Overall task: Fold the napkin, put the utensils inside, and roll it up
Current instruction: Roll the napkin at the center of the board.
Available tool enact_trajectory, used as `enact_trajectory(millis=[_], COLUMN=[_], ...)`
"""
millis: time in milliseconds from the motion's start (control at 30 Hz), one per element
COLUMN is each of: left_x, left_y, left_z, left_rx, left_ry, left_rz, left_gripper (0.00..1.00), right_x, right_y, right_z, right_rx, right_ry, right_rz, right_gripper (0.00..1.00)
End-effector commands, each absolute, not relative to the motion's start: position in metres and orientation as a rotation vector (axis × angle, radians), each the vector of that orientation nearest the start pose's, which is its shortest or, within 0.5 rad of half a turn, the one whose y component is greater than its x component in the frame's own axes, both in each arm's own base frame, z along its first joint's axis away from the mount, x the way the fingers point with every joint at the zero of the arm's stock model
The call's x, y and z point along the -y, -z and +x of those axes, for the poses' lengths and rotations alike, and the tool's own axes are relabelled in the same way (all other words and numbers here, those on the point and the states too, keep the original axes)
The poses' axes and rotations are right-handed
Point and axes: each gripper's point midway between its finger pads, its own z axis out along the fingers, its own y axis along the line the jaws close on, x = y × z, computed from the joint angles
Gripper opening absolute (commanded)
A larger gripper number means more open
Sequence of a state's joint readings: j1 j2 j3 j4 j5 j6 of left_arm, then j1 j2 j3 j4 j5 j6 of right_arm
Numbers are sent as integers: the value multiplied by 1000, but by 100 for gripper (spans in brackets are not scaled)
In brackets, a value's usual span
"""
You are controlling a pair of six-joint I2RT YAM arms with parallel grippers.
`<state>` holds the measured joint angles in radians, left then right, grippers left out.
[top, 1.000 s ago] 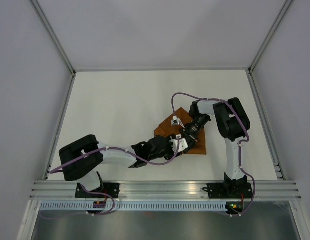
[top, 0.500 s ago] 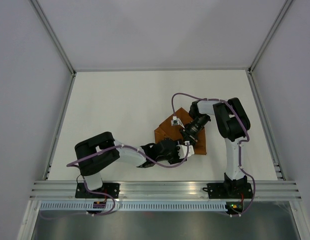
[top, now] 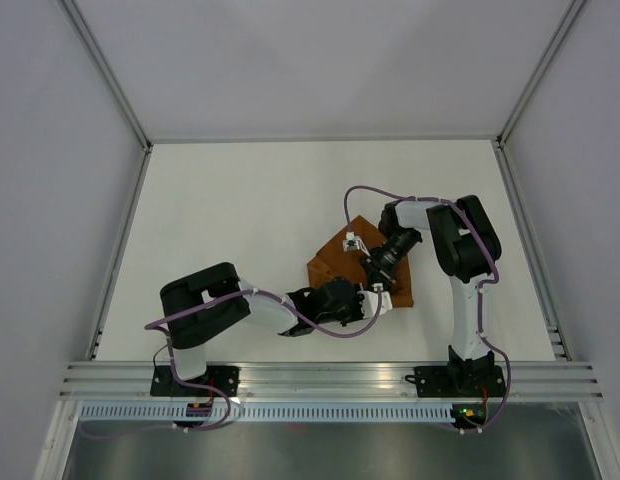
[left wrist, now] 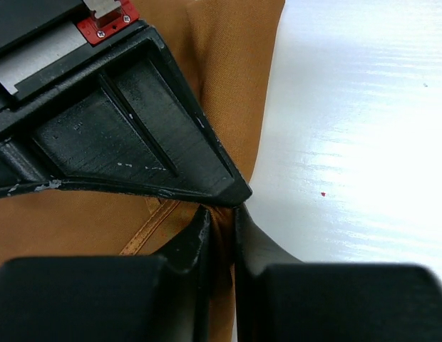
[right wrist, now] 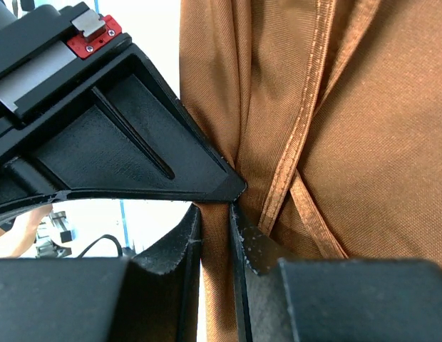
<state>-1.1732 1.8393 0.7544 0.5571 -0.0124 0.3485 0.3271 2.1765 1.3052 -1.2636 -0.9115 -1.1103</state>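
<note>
Inside right claw: napkin fold pinched (left claw nips edge).

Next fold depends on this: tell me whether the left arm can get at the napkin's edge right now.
Probably yes: the left gripper sits at the napkin's edge with cloth between its near-closed fingers, bare table beside it. The right gripper pinches a fold nearby but seems not to block it.

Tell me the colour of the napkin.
The napkin is plain rust-orange with a slight sheen; the right wrist view shows it best.
</note>
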Motion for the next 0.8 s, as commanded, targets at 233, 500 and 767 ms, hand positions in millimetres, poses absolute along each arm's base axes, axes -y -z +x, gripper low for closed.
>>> enact_trajectory(millis=[233, 500, 767], left_x=[393, 390, 383], left_y=[22, 22, 16], left_z=[170, 166, 166], left_rx=[-1730, -1861, -2021], left_ry=[592, 844, 1184], left_rz=[1469, 1391, 1270], left_gripper=[2, 2, 2], right_x=[-178, -183, -168], right_y=[15, -39, -71], right_z=[222, 245, 255], right_rx=[-2287, -2123, -1976], right_ry=[-1257, -1099, -886], right_rz=[-1699, -1600, -1479], right_gripper=[41, 54, 56])
